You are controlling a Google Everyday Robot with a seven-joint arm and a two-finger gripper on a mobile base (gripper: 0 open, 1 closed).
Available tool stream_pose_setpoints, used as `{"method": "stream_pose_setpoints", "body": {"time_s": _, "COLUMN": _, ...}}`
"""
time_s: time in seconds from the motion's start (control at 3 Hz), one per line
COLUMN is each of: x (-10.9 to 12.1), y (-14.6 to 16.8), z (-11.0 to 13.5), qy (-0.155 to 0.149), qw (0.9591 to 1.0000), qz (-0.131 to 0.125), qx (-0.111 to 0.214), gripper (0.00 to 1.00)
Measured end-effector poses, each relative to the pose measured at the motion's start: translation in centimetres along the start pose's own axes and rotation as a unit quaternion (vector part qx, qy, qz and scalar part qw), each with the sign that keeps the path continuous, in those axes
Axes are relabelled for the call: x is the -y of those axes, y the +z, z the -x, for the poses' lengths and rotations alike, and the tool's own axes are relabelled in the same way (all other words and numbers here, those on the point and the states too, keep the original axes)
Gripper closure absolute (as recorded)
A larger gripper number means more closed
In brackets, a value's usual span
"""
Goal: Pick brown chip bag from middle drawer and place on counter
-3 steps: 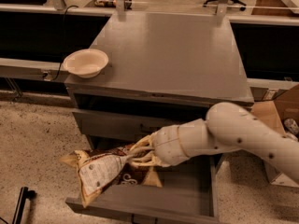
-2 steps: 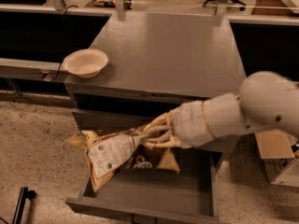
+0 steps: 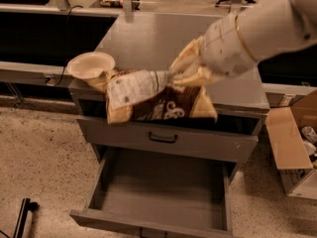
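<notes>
My gripper (image 3: 181,73) is shut on the brown chip bag (image 3: 153,99) and holds it in the air above the counter's front edge, above the open drawer. The bag hangs to the left of the fingers, its cream panel facing up and its dark brown side facing me. The middle drawer (image 3: 158,192) is pulled out below and its grey tray holds nothing. The counter (image 3: 163,38) stretches behind the bag. My white arm (image 3: 257,29) reaches in from the upper right.
A cream round bowl (image 3: 90,65) stands at the counter's front left corner, close to the bag's left end. A drawer front with a black bar handle (image 3: 162,139) sits above the open drawer. An open cardboard box (image 3: 292,148) stands on the floor at right.
My gripper has lifted the chip bag out of the drawer, up and to the right, to above counter height. The drawer tray now shows bare.
</notes>
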State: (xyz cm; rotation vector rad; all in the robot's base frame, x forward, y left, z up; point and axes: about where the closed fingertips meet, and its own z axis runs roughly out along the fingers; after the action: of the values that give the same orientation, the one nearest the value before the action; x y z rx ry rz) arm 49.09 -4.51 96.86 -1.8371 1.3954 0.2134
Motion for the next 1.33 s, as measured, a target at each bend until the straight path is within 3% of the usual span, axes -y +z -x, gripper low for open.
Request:
{"method": "stream_pose_setpoints", "body": {"time_s": 0.33, "x": 6.8, "y": -2.3, "z": -0.3, "qy": 0.016, "qw": 0.9963, "qz": -0.053, "qx": -0.066, "gripper": 1.00}}
{"method": "stream_pose_setpoints", "body": {"time_s": 0.67, "x": 12.7, "y": 0.0, "z": -1.3, "qy": 0.030, "qw": 0.9887, "qz": -0.094, "qx": -0.113, "gripper": 1.00}}
{"method": "stream_pose_setpoints", "body": {"time_s": 1.0, "x": 16.5, "y": 3.4, "z": -3.5, "qy": 0.006, "qw": 0.9777, "qz": -0.138, "qx": -0.158, "gripper": 1.00}}
{"method": "stream_pose_setpoints", "body": {"time_s": 1.33, "x": 17.8, "y": 7.4, "z": -7.0, "qy": -0.005, "qw": 0.9643, "qz": -0.172, "qx": -0.201, "gripper": 0.82}}
